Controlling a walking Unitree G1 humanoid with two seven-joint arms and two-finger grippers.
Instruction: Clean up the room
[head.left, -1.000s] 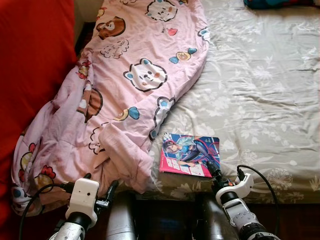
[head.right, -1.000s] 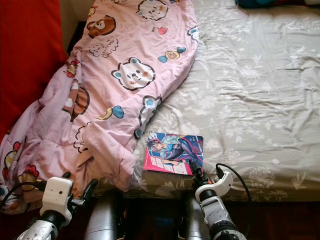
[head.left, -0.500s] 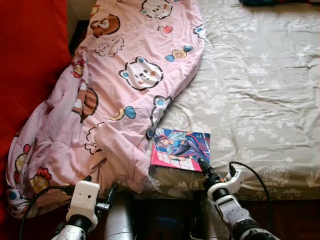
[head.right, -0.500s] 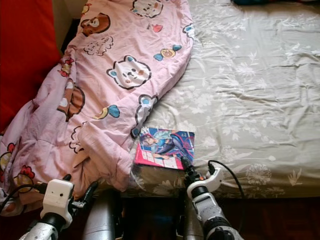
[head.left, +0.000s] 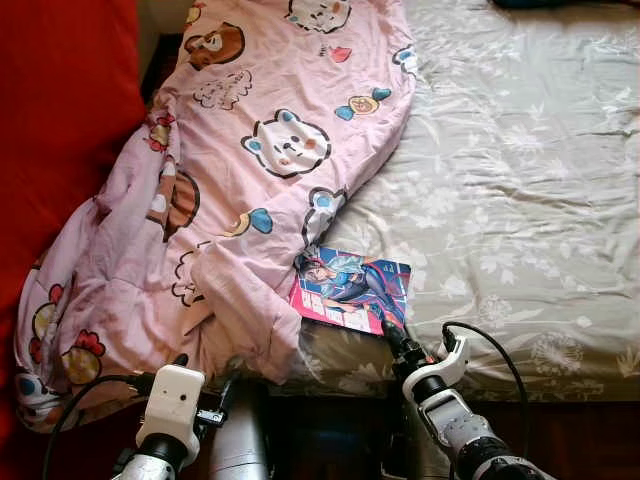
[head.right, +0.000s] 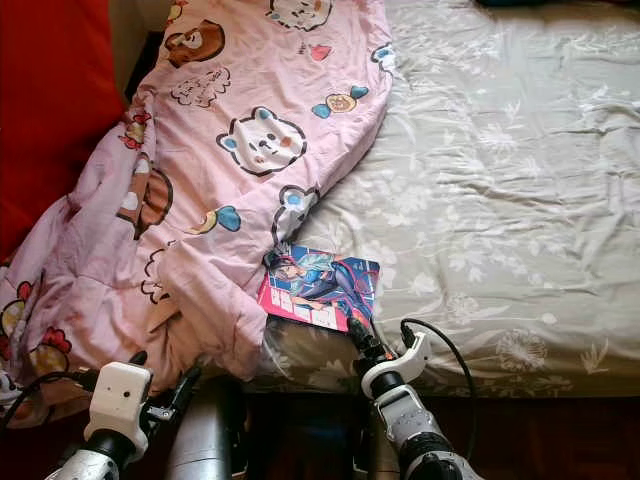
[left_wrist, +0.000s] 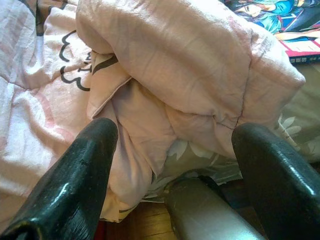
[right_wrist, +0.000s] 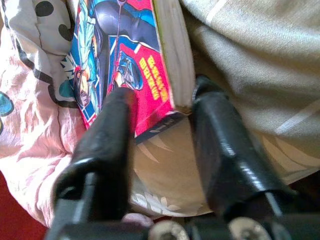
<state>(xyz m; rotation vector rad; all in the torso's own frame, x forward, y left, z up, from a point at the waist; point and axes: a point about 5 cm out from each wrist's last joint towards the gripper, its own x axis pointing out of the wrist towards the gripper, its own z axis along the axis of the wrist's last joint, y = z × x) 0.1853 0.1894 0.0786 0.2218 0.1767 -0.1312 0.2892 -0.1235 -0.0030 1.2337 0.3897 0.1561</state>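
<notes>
Book (head.left: 352, 290) pickup: right gripper (right_wrist: 162, 107) straddles its corner (seemingly not clamped yet); next, pinch and lift.

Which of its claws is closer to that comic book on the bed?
The right claw: its fingers straddle the comic book's near corner. The left claw sits off to the left, open, facing the pink quilt.
</notes>
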